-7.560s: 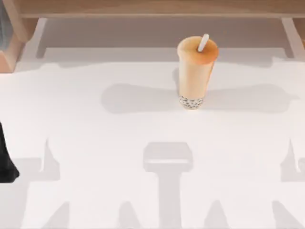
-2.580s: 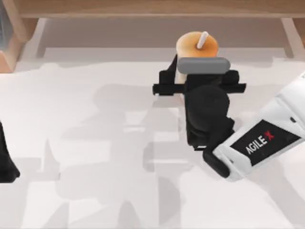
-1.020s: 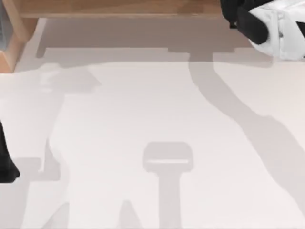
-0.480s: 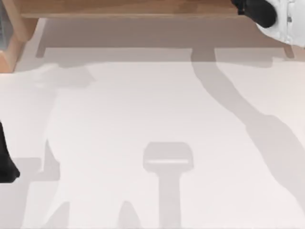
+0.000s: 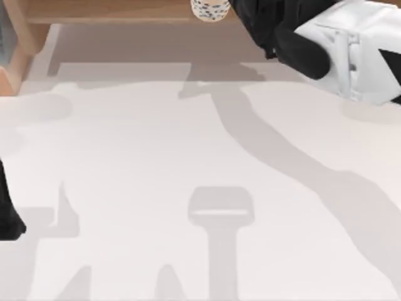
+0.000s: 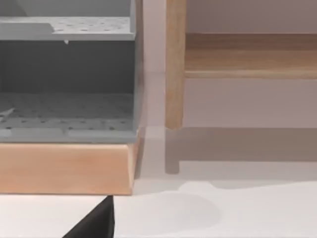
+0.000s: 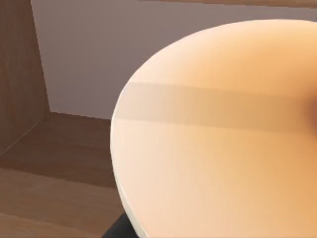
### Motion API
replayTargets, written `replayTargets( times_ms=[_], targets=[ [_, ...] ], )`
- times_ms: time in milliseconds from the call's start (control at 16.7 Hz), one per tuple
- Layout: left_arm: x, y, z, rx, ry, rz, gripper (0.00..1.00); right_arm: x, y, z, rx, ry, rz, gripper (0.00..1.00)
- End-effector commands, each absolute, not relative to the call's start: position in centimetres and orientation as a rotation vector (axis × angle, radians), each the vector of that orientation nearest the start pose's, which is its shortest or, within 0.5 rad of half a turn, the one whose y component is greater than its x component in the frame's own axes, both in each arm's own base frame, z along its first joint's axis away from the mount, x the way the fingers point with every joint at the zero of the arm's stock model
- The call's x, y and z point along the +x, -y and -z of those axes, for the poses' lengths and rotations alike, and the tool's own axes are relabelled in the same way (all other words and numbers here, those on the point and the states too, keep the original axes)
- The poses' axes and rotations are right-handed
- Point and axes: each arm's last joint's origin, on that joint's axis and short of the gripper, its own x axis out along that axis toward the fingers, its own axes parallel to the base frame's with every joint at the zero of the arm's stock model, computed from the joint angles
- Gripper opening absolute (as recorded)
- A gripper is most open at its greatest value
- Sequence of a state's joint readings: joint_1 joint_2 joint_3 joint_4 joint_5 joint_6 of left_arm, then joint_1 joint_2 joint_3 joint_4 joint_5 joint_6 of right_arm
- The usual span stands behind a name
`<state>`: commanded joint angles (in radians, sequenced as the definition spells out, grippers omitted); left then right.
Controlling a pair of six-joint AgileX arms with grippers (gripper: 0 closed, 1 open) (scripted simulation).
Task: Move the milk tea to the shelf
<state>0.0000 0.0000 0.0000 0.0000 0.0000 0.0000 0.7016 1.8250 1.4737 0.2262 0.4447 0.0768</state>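
The pearl-speckled bottom of the milk tea point(image 5: 210, 7) shows at the top edge of the top view, over the brown shelf point(image 5: 113, 11). My right gripper point(image 5: 241, 12) is black, reaches in from the right and is shut on the cup. In the right wrist view the pale orange cup point(image 7: 223, 134) looms very close, above the shelf point(image 7: 54, 188) and near its wooden side upright point(image 7: 17, 74). My left arm point(image 5: 6, 216) stays parked at the table's left edge.
A grey perforated rack point(image 6: 64, 74) on a wooden base point(image 6: 64, 166) stands at the far left, beside the shelf's upright post point(image 6: 174, 64). The white table point(image 5: 188, 157) stretches in front of the shelf.
The cup stood on the table, was gripped by my right gripper and lifted away. Since half a second ago the right arm has swung left along the shelf, bringing the cup's bottom into view.
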Motion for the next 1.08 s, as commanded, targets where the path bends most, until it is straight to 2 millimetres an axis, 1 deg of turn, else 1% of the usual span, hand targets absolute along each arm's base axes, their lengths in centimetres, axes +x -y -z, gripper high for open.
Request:
replayTargets(
  times_ms=[120, 240, 360, 480, 600, 840, 960, 1080],
  targets=[
    [10.6, 0.1, -16.0, 0.000, 0.000, 0.000, 1.00, 30.0, -30.9, -32.0, -0.005, -0.110, -0.399, 0.00],
    [10.6, 0.1, -16.0, 0.000, 0.000, 0.000, 1.00, 26.7, -33.5, -31.6, -0.020, -0.132, -0.502, 0.00],
    [10.6, 0.1, -16.0, 0.000, 0.000, 0.000, 1.00, 24.4, -35.1, -30.9, -0.036, -0.154, -0.573, 0.00],
    [10.6, 0.1, -16.0, 0.000, 0.000, 0.000, 1.00, 23.0, -35.9, -30.7, -0.037, -0.164, -0.612, 0.00],
    [10.6, 0.1, -16.0, 0.000, 0.000, 0.000, 1.00, 22.7, -36.1, -30.6, -0.027, -0.165, -0.620, 0.00],
    [10.6, 0.1, -16.0, 0.000, 0.000, 0.000, 1.00, 23.1, -36.6, -30.1, -0.017, -0.167, -0.612, 0.00],
    [10.6, 0.1, -16.0, 0.000, 0.000, 0.000, 1.00, 23.9, -36.7, -29.7, -0.013, -0.169, -0.586, 0.00],
    [10.6, 0.1, -16.0, 0.000, 0.000, 0.000, 1.00, 26.0, -36.2, -29.1, -0.008, -0.171, -0.532, 0.00]
  ],
)
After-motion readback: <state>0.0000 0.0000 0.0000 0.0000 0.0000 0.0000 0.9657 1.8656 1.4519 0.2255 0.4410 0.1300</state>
